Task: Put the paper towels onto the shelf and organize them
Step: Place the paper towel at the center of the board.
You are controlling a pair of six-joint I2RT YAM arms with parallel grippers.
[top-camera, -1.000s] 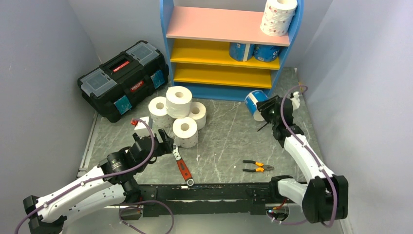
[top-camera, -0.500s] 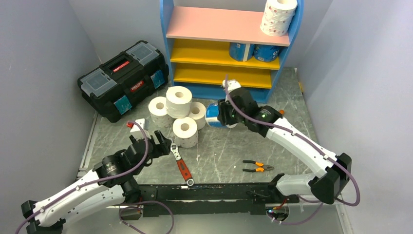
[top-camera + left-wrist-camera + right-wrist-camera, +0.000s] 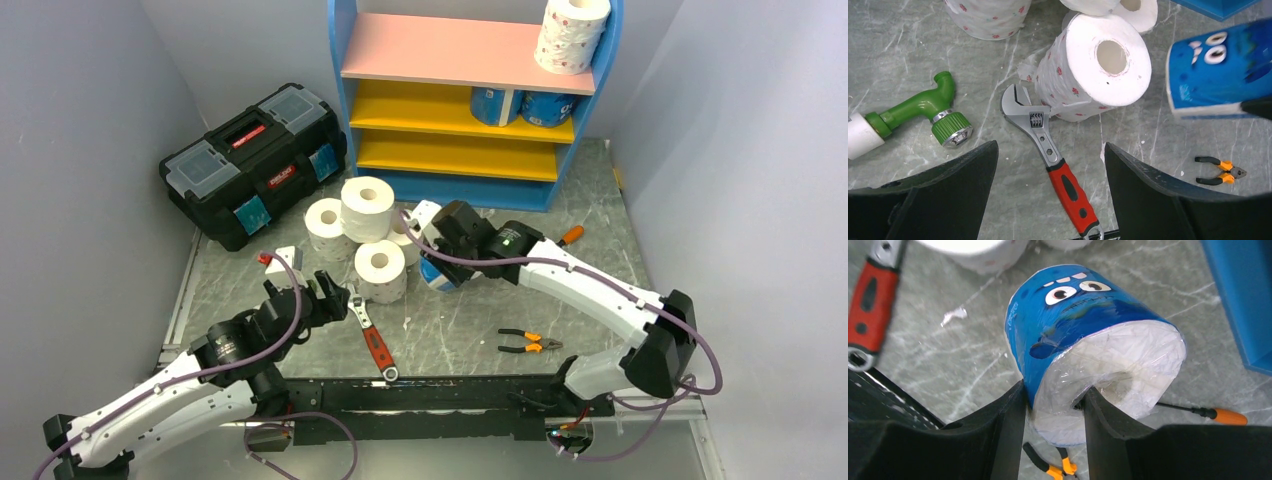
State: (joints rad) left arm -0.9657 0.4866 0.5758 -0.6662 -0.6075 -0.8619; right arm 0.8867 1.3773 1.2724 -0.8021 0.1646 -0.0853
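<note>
The right tool [image 3: 1054, 390] was clamped on a blue-wrapped paper towel roll [image 3: 1073, 320], one finger in its hollow core and one outside. It held the roll at the centre of the overhead view, beside a cluster of four white rolls [image 3: 366, 208] on the desk [image 3: 480, 300]. The left tool [image 3: 1050, 147] stood wide open at lower left, above a red-handled adjustable wrench [image 3: 1068, 187]. On the shelf [image 3: 338, 90] at the top, a pink-dotted roll [image 3: 572, 32] stood on the pink board and two blue rolls [image 3: 492, 105] on the yellow board beneath.
</note>
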